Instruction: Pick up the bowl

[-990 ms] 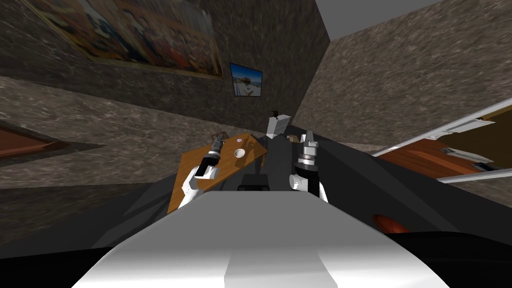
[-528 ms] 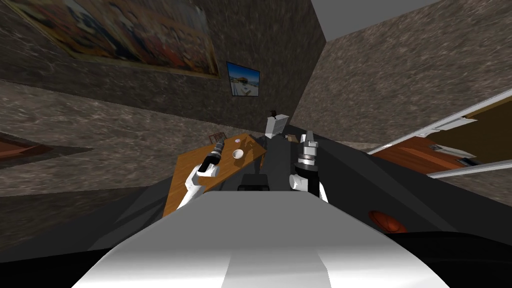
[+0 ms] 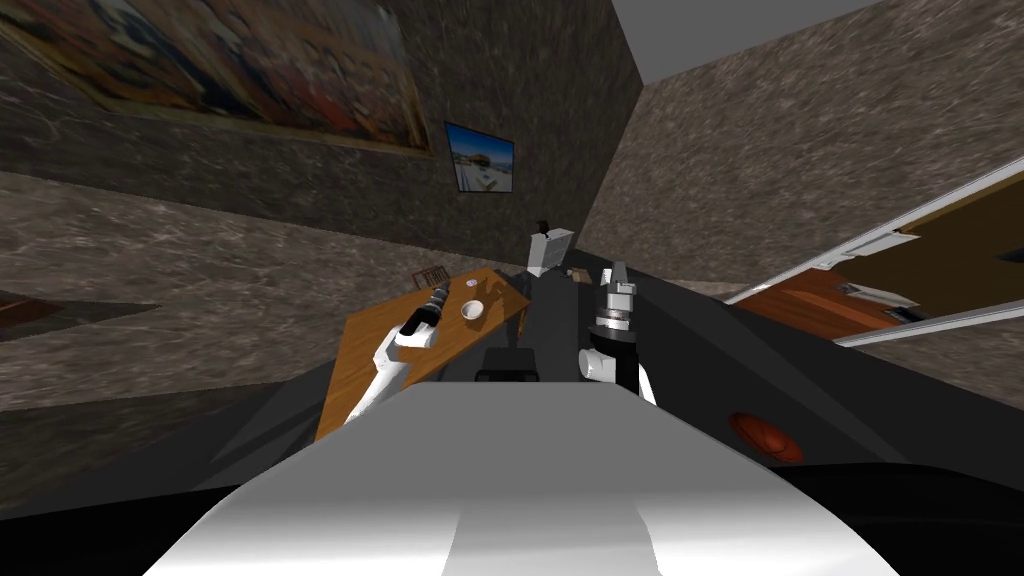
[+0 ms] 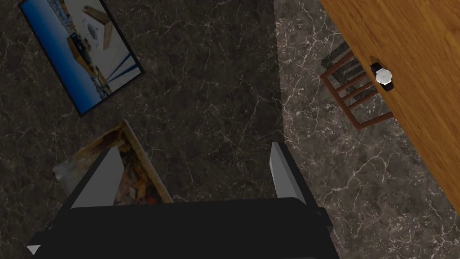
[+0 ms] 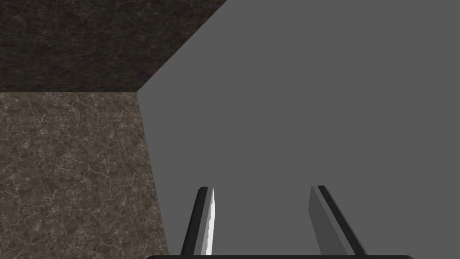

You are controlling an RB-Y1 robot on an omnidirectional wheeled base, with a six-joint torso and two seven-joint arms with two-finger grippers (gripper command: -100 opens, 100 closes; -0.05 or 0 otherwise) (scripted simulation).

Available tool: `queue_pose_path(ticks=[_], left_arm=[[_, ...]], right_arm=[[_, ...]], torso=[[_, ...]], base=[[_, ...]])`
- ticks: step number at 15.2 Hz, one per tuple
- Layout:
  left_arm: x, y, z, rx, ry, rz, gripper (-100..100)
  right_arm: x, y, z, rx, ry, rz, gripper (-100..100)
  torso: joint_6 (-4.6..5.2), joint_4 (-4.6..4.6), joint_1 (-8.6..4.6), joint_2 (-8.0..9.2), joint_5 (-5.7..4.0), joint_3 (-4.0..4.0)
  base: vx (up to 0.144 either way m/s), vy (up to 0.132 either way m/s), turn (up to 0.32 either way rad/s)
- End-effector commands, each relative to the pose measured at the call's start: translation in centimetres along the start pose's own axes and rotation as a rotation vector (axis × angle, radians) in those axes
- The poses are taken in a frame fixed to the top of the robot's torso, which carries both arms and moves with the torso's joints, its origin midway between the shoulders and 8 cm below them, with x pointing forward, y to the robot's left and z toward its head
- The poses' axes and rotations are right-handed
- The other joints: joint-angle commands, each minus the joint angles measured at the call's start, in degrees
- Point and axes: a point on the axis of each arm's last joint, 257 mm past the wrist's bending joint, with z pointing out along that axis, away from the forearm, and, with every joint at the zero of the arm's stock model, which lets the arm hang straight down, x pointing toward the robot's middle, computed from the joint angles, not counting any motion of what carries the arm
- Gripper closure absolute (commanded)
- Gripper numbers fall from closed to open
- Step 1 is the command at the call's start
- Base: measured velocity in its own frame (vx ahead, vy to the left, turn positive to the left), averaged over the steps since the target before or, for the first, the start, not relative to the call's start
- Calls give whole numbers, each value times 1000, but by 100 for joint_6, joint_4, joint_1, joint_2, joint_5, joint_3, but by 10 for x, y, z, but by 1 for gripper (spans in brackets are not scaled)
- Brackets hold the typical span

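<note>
You haven't grasped the white bowl (image 3: 472,310) on the table (image 3: 365,345) yet; your left gripper (image 3: 437,294) hovers released just left of it.

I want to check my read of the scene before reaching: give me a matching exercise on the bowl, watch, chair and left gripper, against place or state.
1 bowl
2 watch
3 chair
4 left gripper

A open, empty
B on the floor beside the table
C all white, on the table
D dark strap, at the table's edge by the chair

Pairs: 1-C, 2-D, 3-B, 4-A
</note>
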Motion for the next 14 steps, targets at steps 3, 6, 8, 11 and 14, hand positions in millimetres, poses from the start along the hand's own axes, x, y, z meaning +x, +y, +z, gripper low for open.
queue_pose_path(ticks=[3,6,8,11,14], left_arm=[[8,35,7,-109,32,11,-100],[11,57,11,-175,53,17,-100],[13,74,15,-227,68,22,-100],[17,94,17,-297,92,26,-100],[21,118,17,-371,116,28,-100]], right_arm=[[0,0,0,0,0,0,0],[0,0,0,0,0,0,0],[0,0,0,0,0,0,0],[0,0,0,0,0,0,0],[0,0,0,0,0,0,0]], torso=[[0,0,0,1,0,1],[0,0,1,0,0,0],[-1,0,1,1,0,1],[-2,0,0,1,0,0],[-1,0,-1,1,-1,0]], base=[[21,-14,-49],[23,-12,-48],[21,-12,-45],[24,-15,-47],[24,-15,-50]])
